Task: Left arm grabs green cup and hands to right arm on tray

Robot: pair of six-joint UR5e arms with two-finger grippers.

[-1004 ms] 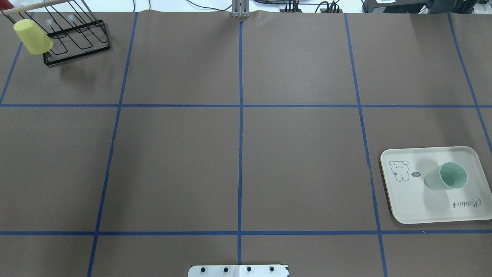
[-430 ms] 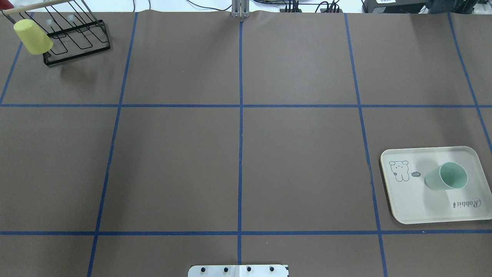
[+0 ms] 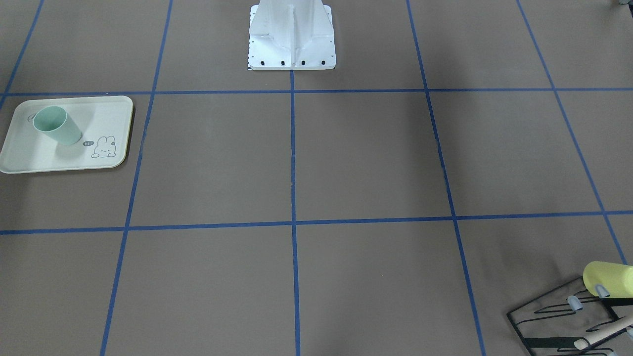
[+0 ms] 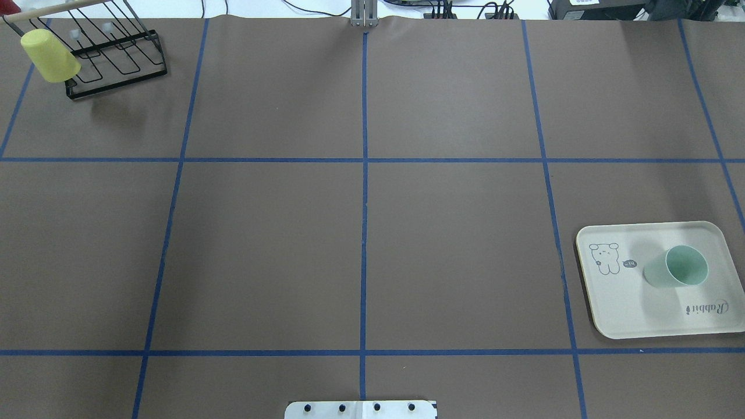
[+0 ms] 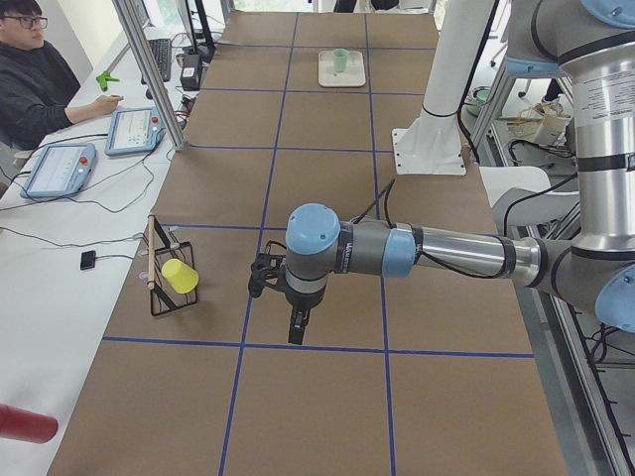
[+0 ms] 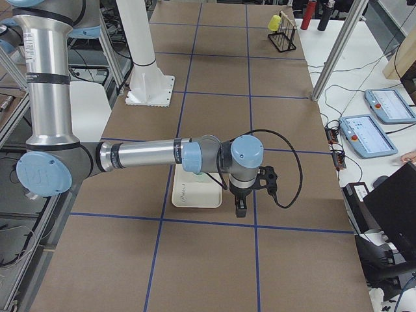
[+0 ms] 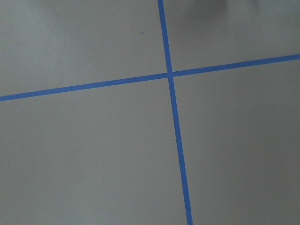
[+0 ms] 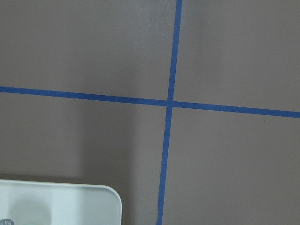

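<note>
brown bench (image 4: 262,244), gridded with blue tape, carried one tray (image 4: 617,314), one green cup (image 4: 675,267), one yellow cup (image 4: 49,55) and one rack (image 4: 116,82). green cup stood upright on the tray; yellow cup sat on the rack, well apart. two arms, left arm (image 5: 446,253) and right arm (image 6: 143,156), reached level over the bench, left tool (image 5: 295,340) and right tool (image 6: 239,213) pointing down; clenched or released, cannot tell.

The left arm (image 5: 446,253) and right arm (image 6: 143,155) stretch out level, fingers (image 5: 295,332) pointing down (their spread unreadable).
</note>
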